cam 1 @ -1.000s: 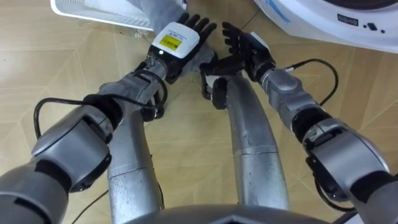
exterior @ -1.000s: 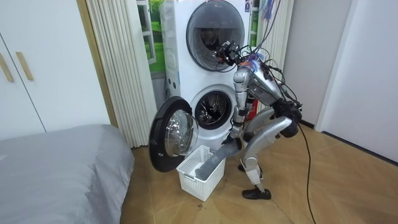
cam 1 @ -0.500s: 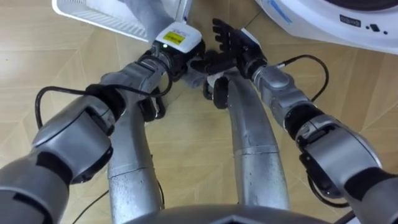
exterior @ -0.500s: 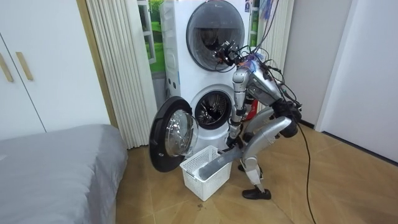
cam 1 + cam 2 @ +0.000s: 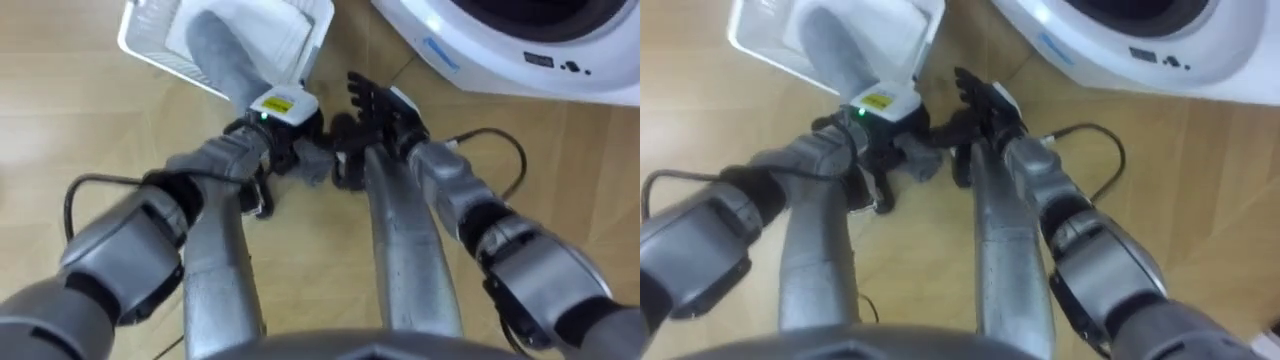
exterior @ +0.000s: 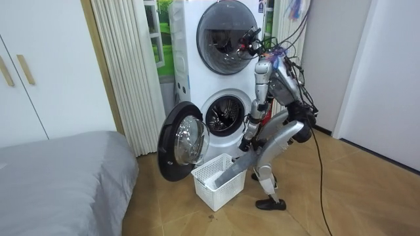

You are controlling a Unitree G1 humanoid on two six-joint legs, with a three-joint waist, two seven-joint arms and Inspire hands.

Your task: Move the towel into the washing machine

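Observation:
A grey towel (image 5: 213,48) trails out of the white basket (image 5: 150,42) on the wooden floor up to my left hand (image 5: 284,122), whose fingers are curled round a bunch of the cloth. My right hand (image 5: 378,98) sits close to the right of it, fingers straight and holding nothing. The washing machine's white front (image 5: 500,55) fills the upper right. In the room view I stand bent beside the basket (image 6: 211,185), the towel (image 6: 233,173) stretched up from it. The lower drum (image 6: 225,114) stands open behind.
The round door (image 6: 178,141) hangs open toward the room view's left, right behind the basket. A second machine (image 6: 223,29) is stacked on top. A grey bed (image 6: 59,174) lies at the room view's left, with a curtain (image 6: 125,65) beside the machines.
My left hand's fingers have curled shut on the towel and drawn it up a little. My upper body has risen a little and the eye views have shifted. The right hand stays open.

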